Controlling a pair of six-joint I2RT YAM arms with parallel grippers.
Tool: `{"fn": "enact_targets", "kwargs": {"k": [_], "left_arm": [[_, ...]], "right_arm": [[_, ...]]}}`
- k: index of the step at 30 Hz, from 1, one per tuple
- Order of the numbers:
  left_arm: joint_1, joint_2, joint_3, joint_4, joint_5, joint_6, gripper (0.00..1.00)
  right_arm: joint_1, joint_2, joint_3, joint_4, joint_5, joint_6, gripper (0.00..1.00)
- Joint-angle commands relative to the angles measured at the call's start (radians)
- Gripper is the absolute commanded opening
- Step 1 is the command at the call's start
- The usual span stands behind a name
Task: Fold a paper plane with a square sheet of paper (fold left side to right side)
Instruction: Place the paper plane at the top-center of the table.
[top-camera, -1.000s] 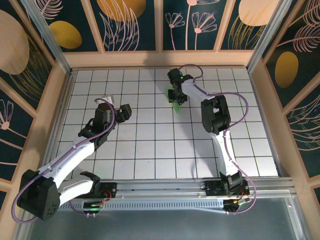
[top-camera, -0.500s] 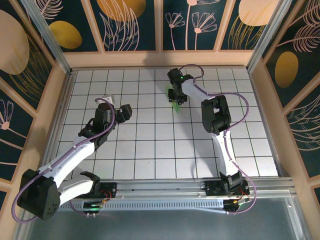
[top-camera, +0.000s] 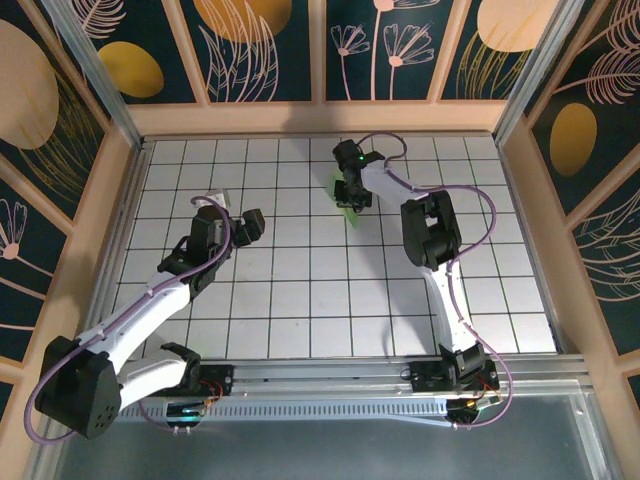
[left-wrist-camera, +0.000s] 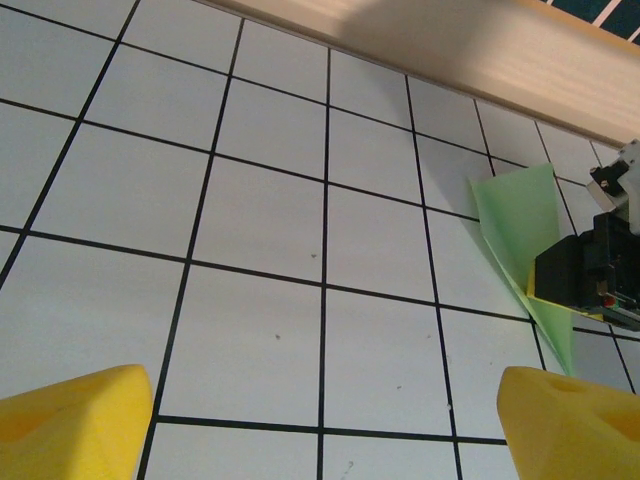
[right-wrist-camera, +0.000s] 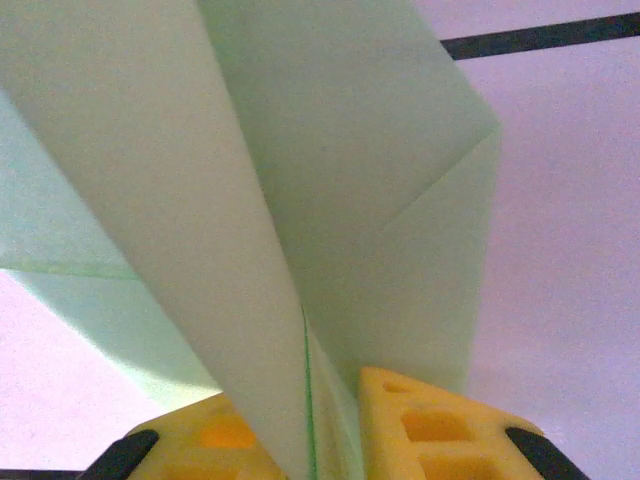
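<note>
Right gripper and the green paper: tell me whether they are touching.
Touching. The right wrist view shows the folded green paper between the yellow fingers of the right gripper.

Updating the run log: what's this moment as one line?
right end effector: closing on folded green paper | left end effector: open, apart from paper, over white grid tiles

top: overhead, whole table (top-camera: 300, 300) | wrists: close, low | all 3 share paper (left-wrist-camera: 515, 215)
</note>
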Motion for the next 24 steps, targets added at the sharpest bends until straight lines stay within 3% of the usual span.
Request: {"fn": "enact_targets", "kwargs": {"k": [1,9,16,24], "left_arm": [[0.004,0.006,0.024,0.023,0.010,-0.013,0.89],[0.003,0.009,0.026,0.026,0.012,-0.014,0.89],[0.004,0.009,0.026,0.029,0.019,-0.012,0.89],[0.005,0.008,0.024,0.029,0.016,-0.005,0.89]], "right_arm": [[0.012,-0.060,-0.016,0.012,-0.022,0.037,0.21],[0.022,-0.078,-0.054,0.039,-0.026,0.088,0.17],[0.028,-0.097,-0.073,0.045,0.007,0.126,0.06],[0.035,-0.080,-0.045,-0.006,0.052,0.069,0.06]]}}
